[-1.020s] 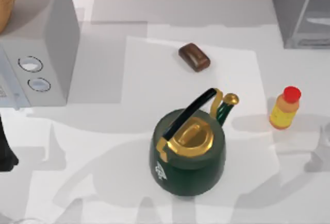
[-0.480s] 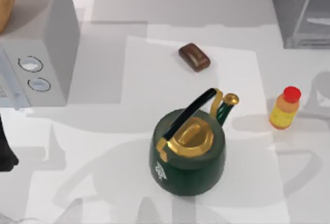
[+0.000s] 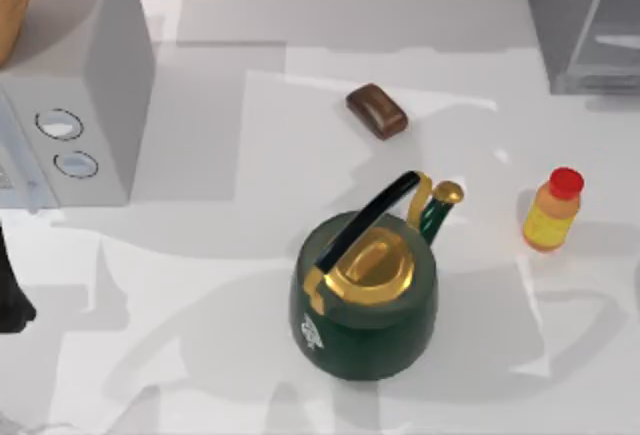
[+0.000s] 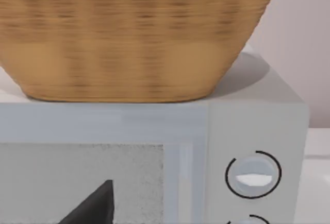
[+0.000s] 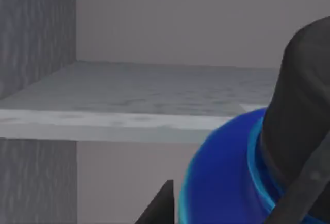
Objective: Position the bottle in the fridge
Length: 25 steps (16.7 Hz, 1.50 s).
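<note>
The bottle (image 3: 553, 210), blue with a dark top, is held in my right gripper at the fridge. The fridge (image 3: 580, 20) is the grey cabinet with a pale door panel at the back right corner. Its grey shelf (image 5: 129, 100) and inner wall face the right wrist camera, with a dark part of my right gripper (image 5: 161, 206) low in that view. My left arm (image 3: 10, 300) is parked at the table's left edge, beside the grey box.
A green kettle (image 3: 365, 275) with gold lid stands mid-table, left of a yellow-orange bottle. A brown block (image 3: 377, 110) lies behind it. The grey box with two dials (image 3: 70, 105) carries a woven basket (image 4: 134, 38). The blue bottle with a dark top (image 5: 242, 172) sits close to the right wrist camera.
The arm shadows on the right side of the table have shifted. The yellow-orange bottle, kettle, block and left arm have stayed put.
</note>
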Motion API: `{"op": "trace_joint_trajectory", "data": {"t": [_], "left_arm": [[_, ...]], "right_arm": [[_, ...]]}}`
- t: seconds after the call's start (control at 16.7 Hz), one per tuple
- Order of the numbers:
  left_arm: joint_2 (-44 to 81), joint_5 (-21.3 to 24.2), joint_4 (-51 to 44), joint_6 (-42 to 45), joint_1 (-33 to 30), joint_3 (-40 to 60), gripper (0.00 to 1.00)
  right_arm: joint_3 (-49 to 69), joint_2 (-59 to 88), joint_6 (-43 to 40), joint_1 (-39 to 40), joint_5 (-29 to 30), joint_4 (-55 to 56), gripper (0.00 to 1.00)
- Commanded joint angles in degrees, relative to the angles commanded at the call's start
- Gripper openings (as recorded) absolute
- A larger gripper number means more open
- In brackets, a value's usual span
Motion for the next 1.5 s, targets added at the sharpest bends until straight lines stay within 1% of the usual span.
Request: {"op": "trace_joint_trajectory", "data": {"t": [0.24, 0.42, 0.54, 0.9, 1.02, 1.14, 1.5], "left_arm": [[0.0, 0.0, 0.0, 0.0, 0.0, 0.0, 1.0], [0.0, 0.0, 0.0, 0.0, 0.0, 0.0, 1.0], [0.0, 0.0, 0.0, 0.0, 0.0, 0.0, 1.0], [0.0, 0.0, 0.0, 0.0, 0.0, 0.0, 1.0], [0.0, 0.0, 0.0, 0.0, 0.0, 0.0, 1.0], [0.0, 0.0, 0.0, 0.0, 0.0, 0.0, 1.0], [0.0, 0.0, 0.0, 0.0, 0.0, 0.0, 1.0]], "right_arm": [[6.7, 19.59, 0.37, -2.69, -3.65, 6.7, 0.01], [9.33, 27.95, 0.69, -3.97, -5.8, 8.46, 0.01], [10.08, 30.45, 0.82, -4.39, -6.58, 8.84, 0.01], [10.0, 30.95, 0.91, -4.13, -6.62, 8.69, 0.01], [12.11, 32.46, 0.89, -3.89, -6.41, 7.64, 0.01], [16.65, 35.18, 0.91, -3.49, -5.95, 5.51, 0.01], [35.58, 44.15, 0.82, -1.8, -4.09, -2.92, 0.01]]}}
